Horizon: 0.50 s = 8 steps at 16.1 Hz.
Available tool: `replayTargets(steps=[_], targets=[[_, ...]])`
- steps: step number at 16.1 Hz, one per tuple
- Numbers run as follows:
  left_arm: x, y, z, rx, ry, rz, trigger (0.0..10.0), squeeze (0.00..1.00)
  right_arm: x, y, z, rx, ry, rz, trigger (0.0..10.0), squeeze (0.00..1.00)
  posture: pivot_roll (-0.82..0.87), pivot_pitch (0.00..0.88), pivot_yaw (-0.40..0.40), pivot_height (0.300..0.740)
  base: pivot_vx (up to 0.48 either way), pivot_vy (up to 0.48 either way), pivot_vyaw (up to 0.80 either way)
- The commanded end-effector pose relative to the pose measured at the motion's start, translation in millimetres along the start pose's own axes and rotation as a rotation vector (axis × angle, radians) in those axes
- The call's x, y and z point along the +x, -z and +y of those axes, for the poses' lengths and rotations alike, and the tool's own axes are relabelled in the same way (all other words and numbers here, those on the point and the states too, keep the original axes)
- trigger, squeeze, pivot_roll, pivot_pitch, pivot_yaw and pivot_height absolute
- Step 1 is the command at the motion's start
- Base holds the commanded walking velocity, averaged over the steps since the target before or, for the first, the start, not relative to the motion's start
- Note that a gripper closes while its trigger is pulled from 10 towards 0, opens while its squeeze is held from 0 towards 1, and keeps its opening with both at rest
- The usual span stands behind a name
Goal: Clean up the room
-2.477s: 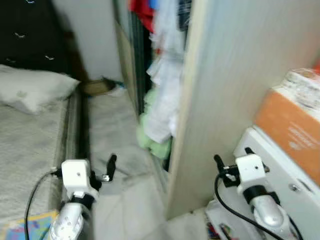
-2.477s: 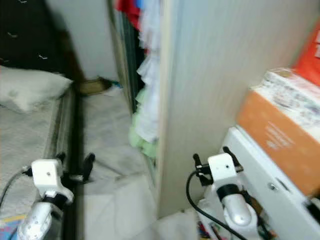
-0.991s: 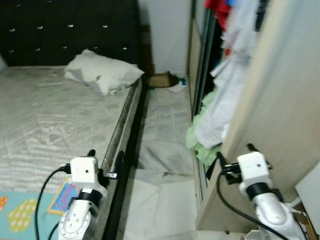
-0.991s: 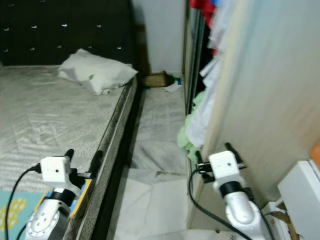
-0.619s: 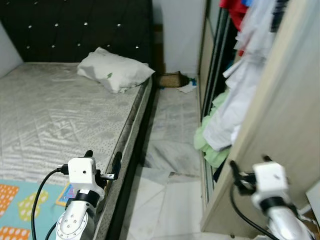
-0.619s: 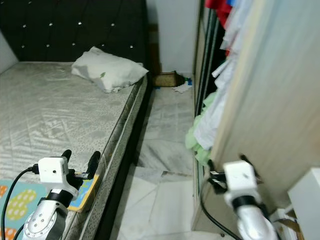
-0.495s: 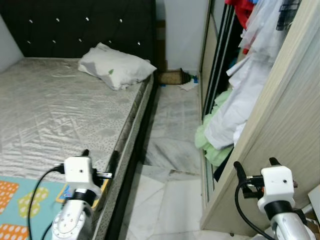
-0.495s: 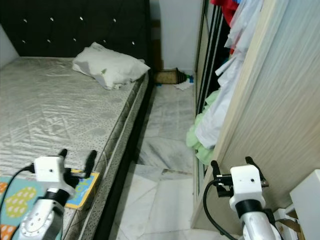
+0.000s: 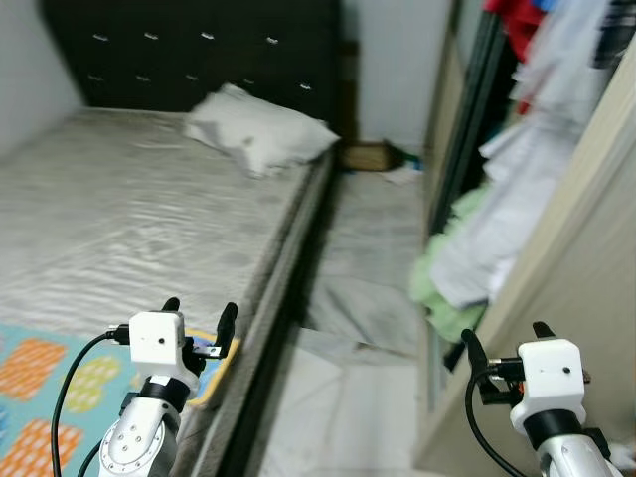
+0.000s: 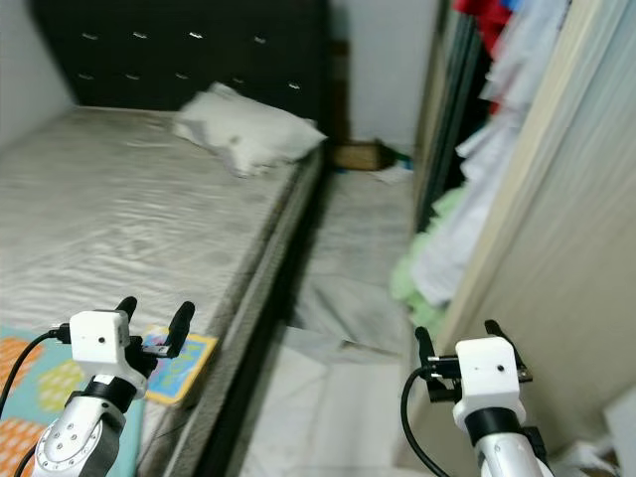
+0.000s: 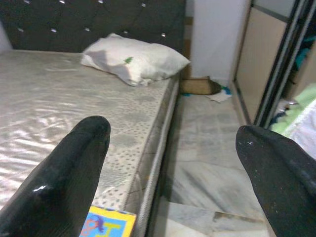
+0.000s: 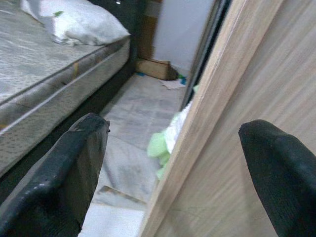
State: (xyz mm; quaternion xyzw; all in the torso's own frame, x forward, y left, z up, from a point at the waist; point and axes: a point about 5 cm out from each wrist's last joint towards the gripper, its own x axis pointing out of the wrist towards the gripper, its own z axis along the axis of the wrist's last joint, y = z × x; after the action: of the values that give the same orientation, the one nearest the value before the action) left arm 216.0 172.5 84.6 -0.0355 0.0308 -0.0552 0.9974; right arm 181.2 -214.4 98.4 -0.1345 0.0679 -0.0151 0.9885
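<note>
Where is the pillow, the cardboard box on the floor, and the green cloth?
pillow (image 11: 136,61), left wrist view, middle of its top.
cardboard box (image 12: 153,68), right wrist view, its front side.
green cloth (image 10: 409,280), right eye view, the bunched part by the wardrobe.

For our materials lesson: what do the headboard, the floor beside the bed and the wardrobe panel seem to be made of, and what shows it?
Headboard: dark padded upholstery, perhaps leather or a leather look; small shiny studs in rows.
Floor: pale polished stone or marble-look tile; grey veins and straight joints.
Wardrobe panel: light wood or wood-look laminate, matt; fine straight grain lines.
</note>
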Motion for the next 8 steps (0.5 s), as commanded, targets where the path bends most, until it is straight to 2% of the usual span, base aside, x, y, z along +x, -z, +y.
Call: replayTargets(steps=[1, 8], targets=[[2.5, -2.9, 1.1, 0.007, 0.006, -0.005, 10.0, 0.00, 0.6, -2.3, -0.3, 0.003, 0.003, -0.007, 10.0, 0.00, -0.22, 0.000, 0.071, 0.740, 0.000, 0.000, 0.80], [10.1, -5.8, -0.5, 0.007, 0.019, -0.018, 10.0, 0.00, 4.8, -2.5, 0.5, 0.001, -0.001, -0.014, 10.0, 0.00, -0.23, 0.000, 0.079, 0.740, 0.000, 0.000, 0.80]])
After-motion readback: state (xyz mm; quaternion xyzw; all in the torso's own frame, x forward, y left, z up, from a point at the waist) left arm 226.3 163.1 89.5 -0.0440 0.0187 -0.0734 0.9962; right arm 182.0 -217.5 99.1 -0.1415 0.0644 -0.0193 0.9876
